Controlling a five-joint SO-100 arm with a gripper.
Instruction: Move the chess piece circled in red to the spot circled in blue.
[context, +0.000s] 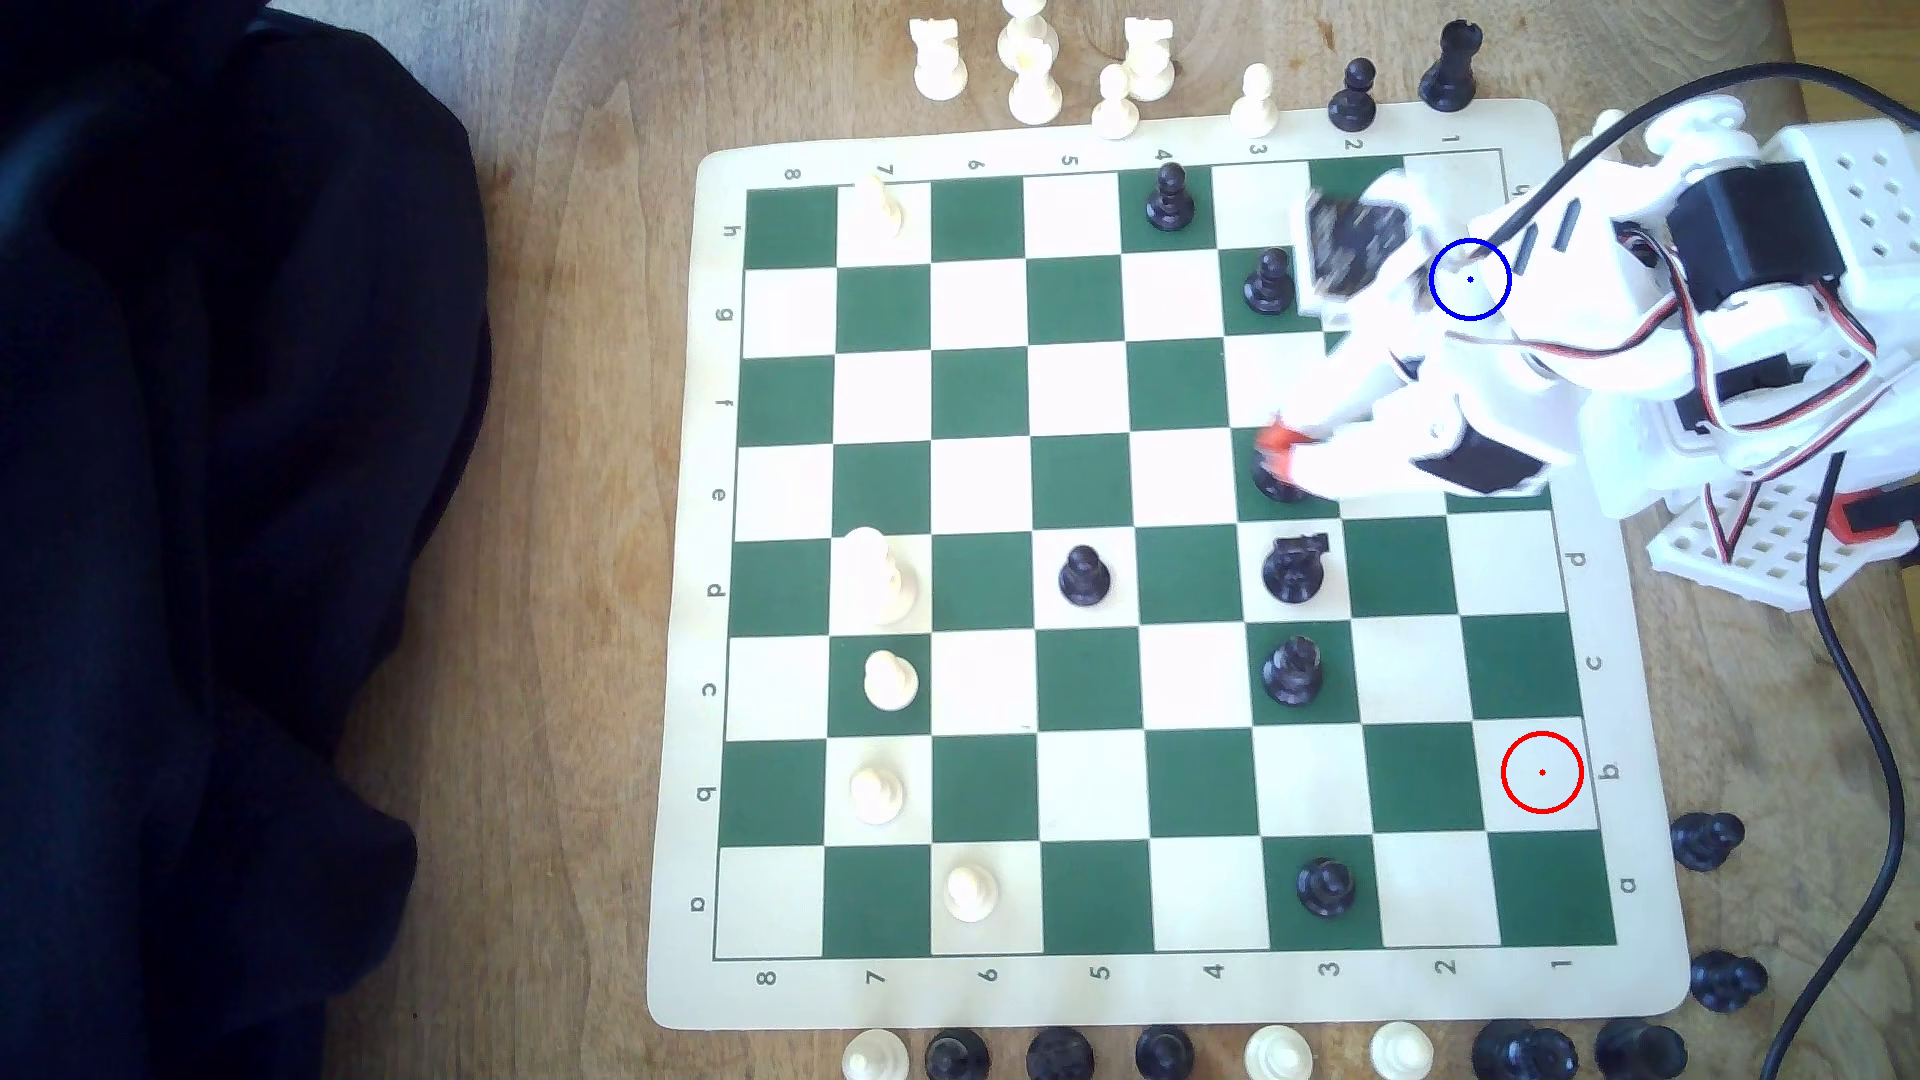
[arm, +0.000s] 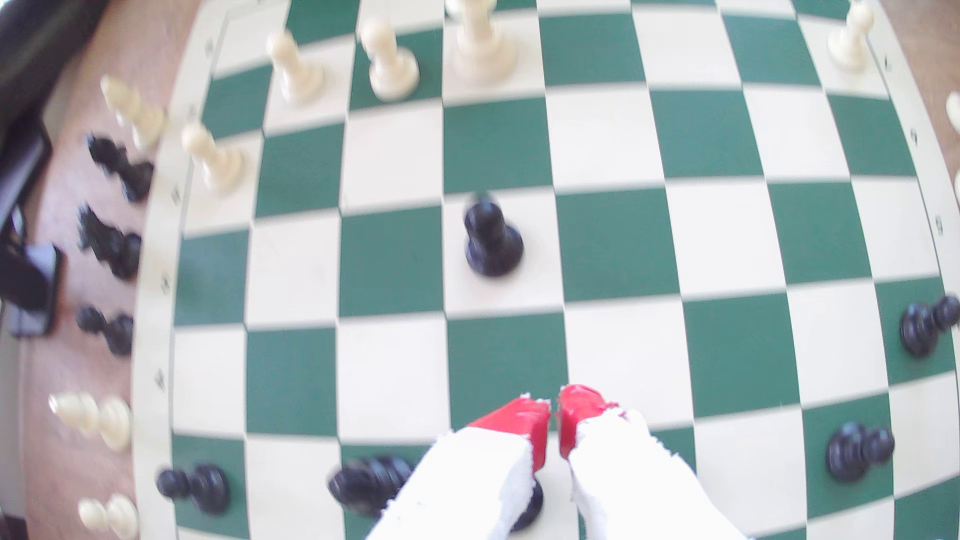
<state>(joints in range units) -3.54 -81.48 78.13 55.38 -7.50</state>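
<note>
Our tool hangs over the right half of the board in the exterior view, low above a black piece. In the wrist view its two red tips are pressed almost together, with just a thin crack and nothing between them. So we think it carries nothing right now.

The white square inside the red ring, near the right edge, is bare. The white arm lies right across the blue ring, so the spot under it is hidden. That means we cannot tell where the chess piece is. It may sit under the arm, but that is only our guess.

The other cream pieces stand well apart, on the left side and out on the tabletop.
</note>
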